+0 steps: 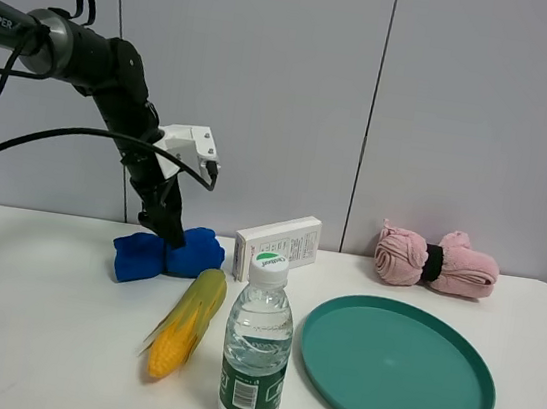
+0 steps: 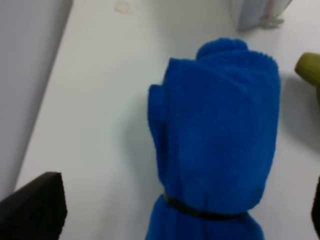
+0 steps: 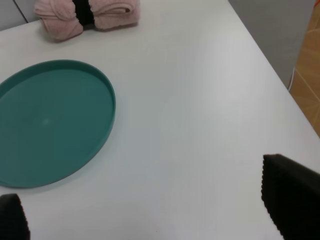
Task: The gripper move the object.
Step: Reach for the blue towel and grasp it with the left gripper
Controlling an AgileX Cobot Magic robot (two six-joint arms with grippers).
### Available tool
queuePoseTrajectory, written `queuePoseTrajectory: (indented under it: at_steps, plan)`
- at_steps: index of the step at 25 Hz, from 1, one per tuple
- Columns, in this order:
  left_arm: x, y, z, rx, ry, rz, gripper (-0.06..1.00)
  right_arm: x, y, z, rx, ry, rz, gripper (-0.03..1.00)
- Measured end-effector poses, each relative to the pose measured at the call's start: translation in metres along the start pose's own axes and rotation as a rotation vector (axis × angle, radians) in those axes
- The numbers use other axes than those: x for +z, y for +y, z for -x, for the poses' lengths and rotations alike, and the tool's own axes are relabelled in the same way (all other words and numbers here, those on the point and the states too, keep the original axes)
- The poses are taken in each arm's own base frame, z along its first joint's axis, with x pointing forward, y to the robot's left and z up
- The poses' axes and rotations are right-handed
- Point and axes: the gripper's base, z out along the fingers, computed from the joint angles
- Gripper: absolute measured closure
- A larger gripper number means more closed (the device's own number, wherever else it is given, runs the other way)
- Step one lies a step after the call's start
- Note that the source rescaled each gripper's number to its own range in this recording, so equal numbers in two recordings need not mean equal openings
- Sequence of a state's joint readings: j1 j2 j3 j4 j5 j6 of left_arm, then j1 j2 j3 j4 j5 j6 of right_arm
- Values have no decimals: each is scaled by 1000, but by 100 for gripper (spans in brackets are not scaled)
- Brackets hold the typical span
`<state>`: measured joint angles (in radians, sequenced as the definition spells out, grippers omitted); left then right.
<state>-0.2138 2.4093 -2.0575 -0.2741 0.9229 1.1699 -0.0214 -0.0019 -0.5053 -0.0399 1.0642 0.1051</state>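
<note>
In the high view, the left gripper [image 1: 164,218] is held down at the blue towel [image 1: 167,254], which lies rolled at the back of the table [image 1: 34,334], just beside the corn cob [image 1: 185,322] and near the white box [image 1: 278,246]. This towel is probably the object to be moved.

In the left wrist view, the blue towel [image 2: 215,135] is seen between widely parted fingers [image 2: 35,205]. It is not yet grasped, and the jaws are set astride it to close across the roll.

In the right wrist view, the right gripper [image 3: 150,205] is spread and empty over bare table beside the teal plate [image 3: 55,120], apparently parked out of the way.

Left hand [image 1: 165,223] points down, spread wide (right hand [image 3: 145,200] spread too).
</note>
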Motion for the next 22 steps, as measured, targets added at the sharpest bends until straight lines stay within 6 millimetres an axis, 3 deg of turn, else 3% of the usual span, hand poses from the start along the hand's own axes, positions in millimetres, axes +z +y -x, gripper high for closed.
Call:
queuePoseTrajectory:
  at_steps: [22]
  plan:
    - [43,-7,-15,-25,20,-48,-6,0,0,0,0,0,0,-3]
